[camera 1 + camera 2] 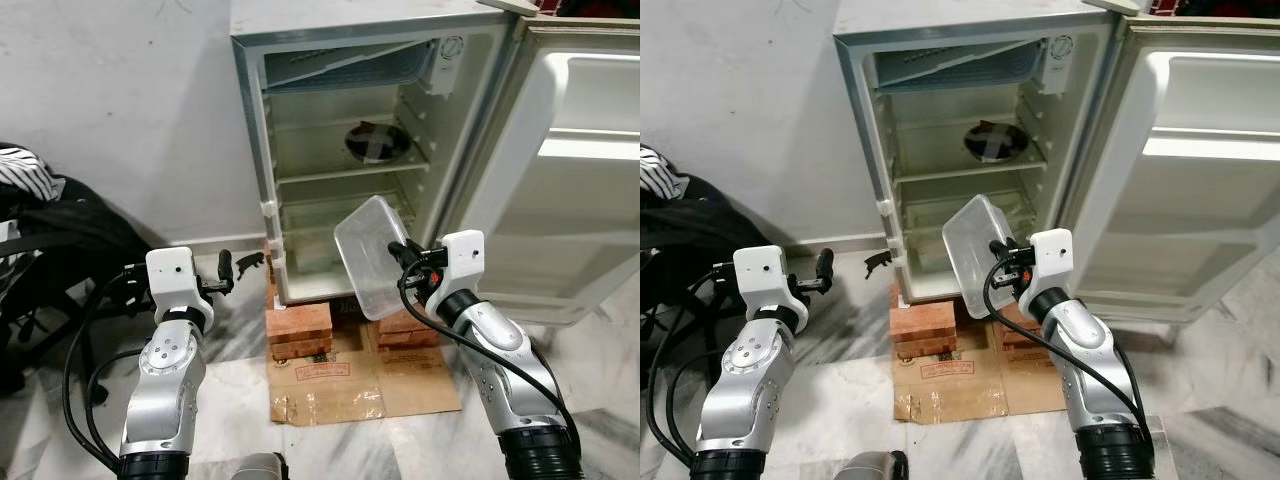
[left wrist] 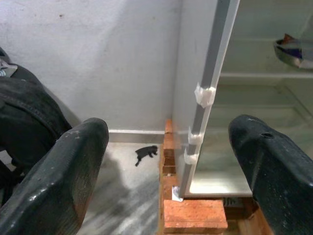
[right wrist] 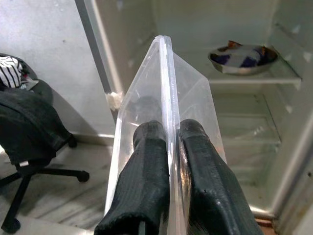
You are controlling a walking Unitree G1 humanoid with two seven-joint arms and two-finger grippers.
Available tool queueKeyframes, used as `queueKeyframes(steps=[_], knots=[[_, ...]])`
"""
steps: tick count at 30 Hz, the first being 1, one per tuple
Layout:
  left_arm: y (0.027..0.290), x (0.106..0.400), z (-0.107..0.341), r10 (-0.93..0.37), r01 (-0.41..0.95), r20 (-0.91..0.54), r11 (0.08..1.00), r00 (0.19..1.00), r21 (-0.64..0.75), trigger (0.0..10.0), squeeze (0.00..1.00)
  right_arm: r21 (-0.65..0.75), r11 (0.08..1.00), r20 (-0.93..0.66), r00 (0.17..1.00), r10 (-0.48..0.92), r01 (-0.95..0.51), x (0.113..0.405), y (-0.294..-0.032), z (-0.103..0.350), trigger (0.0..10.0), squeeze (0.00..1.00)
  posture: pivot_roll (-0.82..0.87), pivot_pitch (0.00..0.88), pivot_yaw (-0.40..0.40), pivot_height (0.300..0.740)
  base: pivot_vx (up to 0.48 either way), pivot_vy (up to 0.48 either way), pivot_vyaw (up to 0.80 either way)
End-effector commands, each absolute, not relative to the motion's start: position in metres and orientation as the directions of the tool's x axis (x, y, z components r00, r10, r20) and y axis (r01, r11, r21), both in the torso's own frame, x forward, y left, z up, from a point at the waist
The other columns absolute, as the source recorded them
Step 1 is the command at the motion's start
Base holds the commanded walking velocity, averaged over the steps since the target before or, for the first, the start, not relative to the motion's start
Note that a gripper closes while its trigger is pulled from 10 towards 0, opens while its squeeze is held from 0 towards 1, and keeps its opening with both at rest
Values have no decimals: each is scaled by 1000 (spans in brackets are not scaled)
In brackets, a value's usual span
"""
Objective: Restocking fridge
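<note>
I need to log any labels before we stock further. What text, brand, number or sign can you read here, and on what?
Nothing is legible.
Cardboard sheet on the floor under the fridge: dark printed marks, too blurred to read.
Thermostat dial inside the fridge, top right: markings too small to read.
Clear plastic container in the right gripper: no label seen.

A metal bowl (image 1: 377,142) rests on the fridge's middle shelf (image 1: 310,171).

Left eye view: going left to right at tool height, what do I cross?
Chair → left tool → fridge's left wall → container → right tool → fridge door
</note>
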State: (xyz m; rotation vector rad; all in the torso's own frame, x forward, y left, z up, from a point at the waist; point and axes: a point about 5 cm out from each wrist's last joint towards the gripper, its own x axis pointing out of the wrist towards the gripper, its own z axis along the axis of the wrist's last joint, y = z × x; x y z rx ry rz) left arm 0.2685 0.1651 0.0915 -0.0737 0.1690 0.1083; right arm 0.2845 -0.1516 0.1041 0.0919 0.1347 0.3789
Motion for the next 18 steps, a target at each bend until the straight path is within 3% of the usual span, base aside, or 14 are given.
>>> queueKeyframes(steps=[1, 18], knots=[[168, 269, 93, 115, -127, -168, 990, 979, -63, 10000, 0, 116, 920, -107, 916, 387, -375, 286, -147, 108, 10000, 0, 34, 0, 21, 740, 322, 352, 0], [166, 269, 92, 132, -147, -190, 987, 973, -70, 10000, 0, 104, 912, -79, 911, 404, -396, 288, -143, 113, 10000, 0, 35, 0, 16, 740, 310, 344, 0]])
